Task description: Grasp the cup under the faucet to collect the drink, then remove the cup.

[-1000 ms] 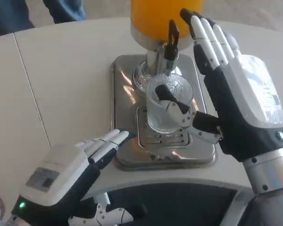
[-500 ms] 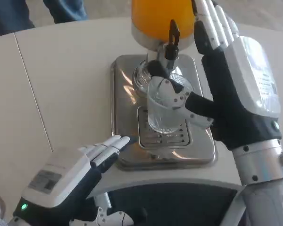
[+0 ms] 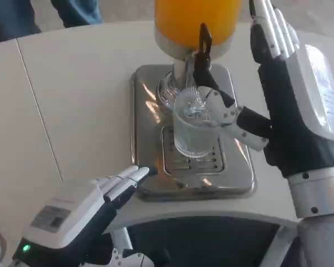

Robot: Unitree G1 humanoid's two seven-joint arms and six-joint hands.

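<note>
Standing under faucet (image 3: 202, 53), clear cup (image 3: 193, 129) (seemingly empty); right robot hand (image 3: 284, 105) spread, thumb at tap lever.

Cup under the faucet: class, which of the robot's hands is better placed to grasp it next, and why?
The right hand: its thumb is already above the cup on the drip tray. The left hand lies low by the tray's front corner, apart from the cup.
</note>
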